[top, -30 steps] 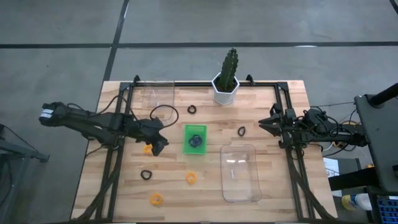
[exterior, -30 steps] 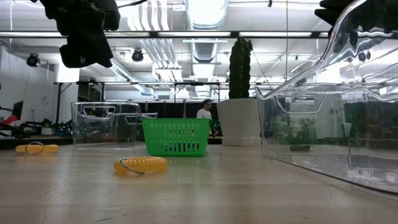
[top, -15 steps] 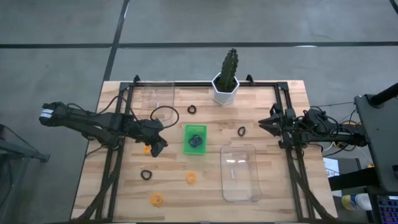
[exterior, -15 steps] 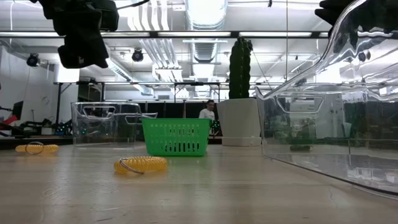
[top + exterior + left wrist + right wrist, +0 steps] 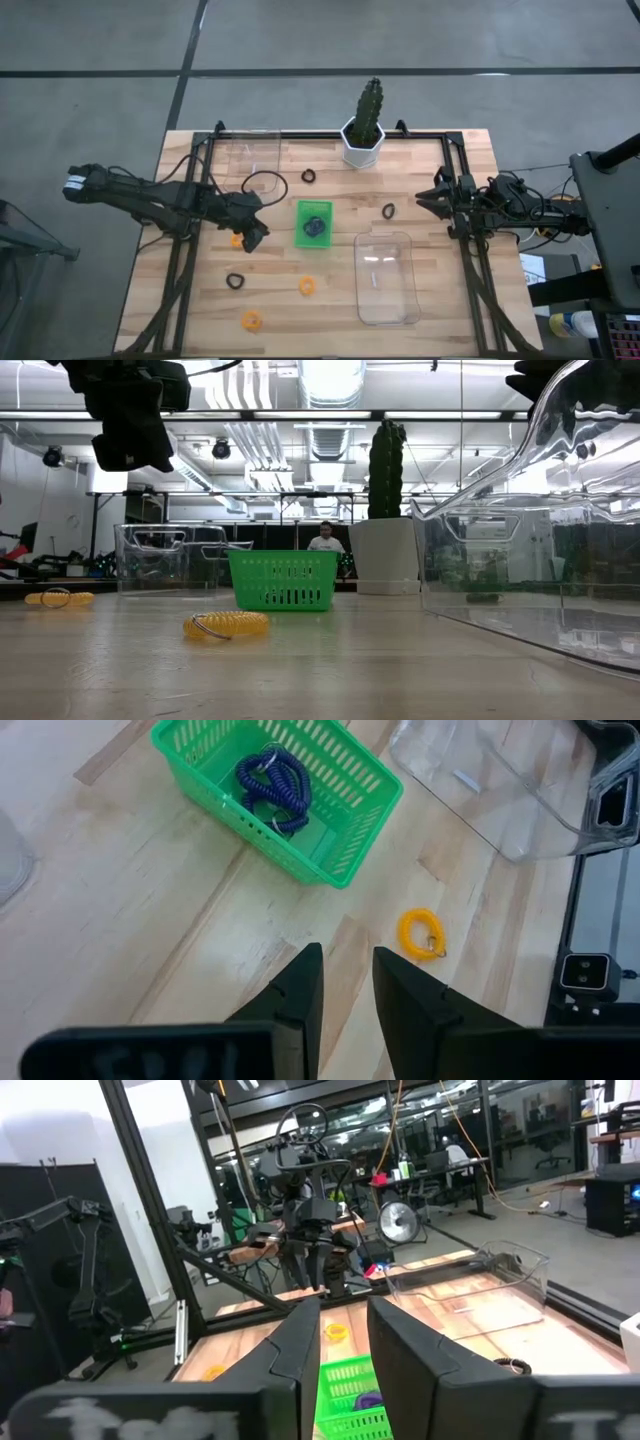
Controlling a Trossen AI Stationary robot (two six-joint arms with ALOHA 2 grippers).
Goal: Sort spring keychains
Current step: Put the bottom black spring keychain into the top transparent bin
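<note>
1. The left hand [image 5: 254,236] hangs above the counter [image 5: 190,300], just left of the green tray [image 5: 313,224]. Its fingers [image 5: 300,995] stand a narrow gap apart with nothing between them, so it is slightly open and empty.
2. An orange spring keychain [image 5: 237,240] lies right beside that hand. A black one [image 5: 235,281] and two more orange ones [image 5: 250,321] [image 5: 307,286] lie nearer the front edge of the counter.
3. A dark blue coil [image 5: 273,786] already sits inside the green tray. Further black coils lie apart on the bare wood, one [image 5: 309,176] near the potted cactus [image 5: 364,125] and one [image 5: 388,211] to the right of the tray.
4. These coils look very light and springy. I judge they will stretch or skate away if nudged from the side.
5. The plastic looks smooth, so a pinch across the whole bundle of turns, coming straight down, seems safer than catching a single strand.
6. The thin metal ring on the orange coil [image 5: 226,625] in the low view looks too fine to aim for.
7. Two clear plastic bins stand on the counter, one [image 5: 251,152] at the back left and one [image 5: 387,278] at the front right.
8. The right hand [image 5: 424,198] waits at the right edge, raised and holding nothing, its fingers [image 5: 295,1350] a small gap apart.
</note>
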